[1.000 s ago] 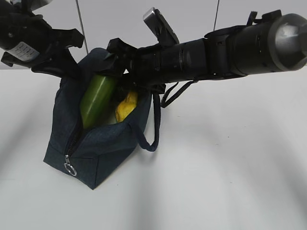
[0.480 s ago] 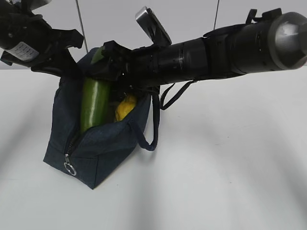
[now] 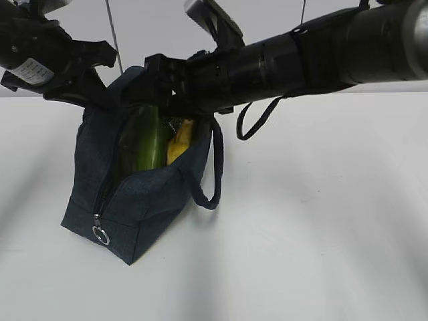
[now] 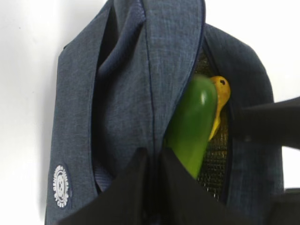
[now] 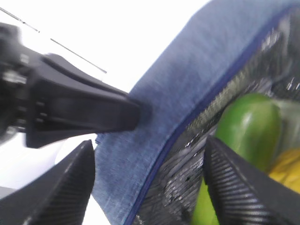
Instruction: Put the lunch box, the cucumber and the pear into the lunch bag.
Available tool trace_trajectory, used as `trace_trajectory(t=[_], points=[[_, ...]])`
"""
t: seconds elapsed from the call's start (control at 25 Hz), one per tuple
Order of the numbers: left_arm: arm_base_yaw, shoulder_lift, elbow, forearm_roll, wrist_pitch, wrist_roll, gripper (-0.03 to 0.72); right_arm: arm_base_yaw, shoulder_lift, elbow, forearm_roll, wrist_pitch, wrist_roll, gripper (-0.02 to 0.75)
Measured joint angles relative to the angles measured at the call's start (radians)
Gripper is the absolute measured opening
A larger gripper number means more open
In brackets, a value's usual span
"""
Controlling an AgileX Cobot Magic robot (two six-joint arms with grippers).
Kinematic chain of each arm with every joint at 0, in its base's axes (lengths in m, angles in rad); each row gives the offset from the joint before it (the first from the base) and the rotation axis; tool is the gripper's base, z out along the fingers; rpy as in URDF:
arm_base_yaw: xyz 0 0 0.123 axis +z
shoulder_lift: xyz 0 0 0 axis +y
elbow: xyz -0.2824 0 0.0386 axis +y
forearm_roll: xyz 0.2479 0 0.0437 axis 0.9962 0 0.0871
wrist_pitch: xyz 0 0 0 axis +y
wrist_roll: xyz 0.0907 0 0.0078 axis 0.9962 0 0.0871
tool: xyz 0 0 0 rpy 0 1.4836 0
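A: Surface?

B: Plain white table [image 3: 321, 234], pale wall behind. The lunch bag [image 3: 144, 200] stands on it toward the left, zipper end facing the exterior camera, metal ring pull [image 3: 100, 235] hanging low at that near end. Mouth is open at the top.

A: Contents?

B: The cucumber [image 3: 148, 139] stands on end inside, leaning a little, its rounded tip near the level of the mouth. The pear [image 3: 179, 142] sits just beside it on the right, touching or nearly so. My left wrist view shows the same pair: cucumber [image 4: 191, 126] against the silver lining [image 4: 213, 159], pear [image 4: 219, 96] tucked behind it. Lunch box: I cannot make it out in any view.

A: Your grippers?

B: My left gripper [image 4: 151, 157] is pinched on the bag's left wall at the rim; the fabric rises between its closed fingers and the mouth is held wide. My right gripper [image 5: 147, 176] hovers over the opening with fingers spread well apart, nothing between them. One finger is outside the bag's fabric edge, the other above the cucumber [image 5: 248, 126].

A: Further out?

B: One looped handle [image 3: 212, 170] droops down the bag's right side. A second loop [image 3: 257, 117] hangs under my right arm [image 3: 314, 53].
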Motion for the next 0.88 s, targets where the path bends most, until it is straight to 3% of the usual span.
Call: trace_trajectory(t=[0.24, 0.36, 0.72, 0.88], points=[[0.000, 0.000, 0.000, 0.005, 0.002, 0.000, 0.003, 0.000, -0.110, 0.000, -0.172, -0.068, 0.000, 0.546], [0.000, 0.000, 0.000, 0.023, 0.009, 0.000, 0.003, -0.002, -0.162, 0.000, -0.284, -0.072, 0.000, 0.503], [0.000, 0.000, 0.000, 0.067, 0.024, 0.000, 0.003, -0.050, -0.260, 0.000, -0.659, 0.017, 0.058, 0.195], [0.000, 0.000, 0.000, 0.068, 0.028, 0.000, 0.003, -0.050, -0.280, 0.000, -0.794, 0.111, 0.067, 0.134]])
